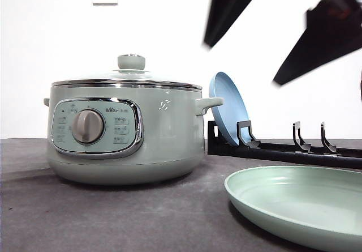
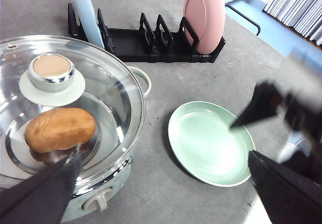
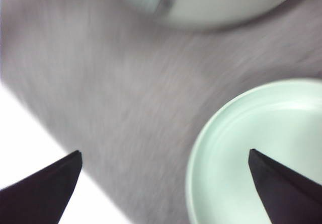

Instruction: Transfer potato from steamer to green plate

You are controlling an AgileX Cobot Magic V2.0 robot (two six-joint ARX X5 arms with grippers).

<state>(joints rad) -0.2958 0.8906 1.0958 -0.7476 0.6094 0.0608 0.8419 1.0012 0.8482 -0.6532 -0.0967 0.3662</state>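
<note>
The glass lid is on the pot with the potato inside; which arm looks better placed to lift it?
Probably the left: its claw is open in front of the steamer, back from the lid knob. The right claw hangs open over the green plate and table edge.

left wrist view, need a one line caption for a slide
Potato under the steamer's closed glass lid, empty green plate beside it on the gray table.

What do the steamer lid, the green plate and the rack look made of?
Lid: clear glass with a metal rim; the potato shows through it. Green plate: glossy glazed ceramic or melamine, hard to tell. Rack: matte black, probably plastic.
</note>
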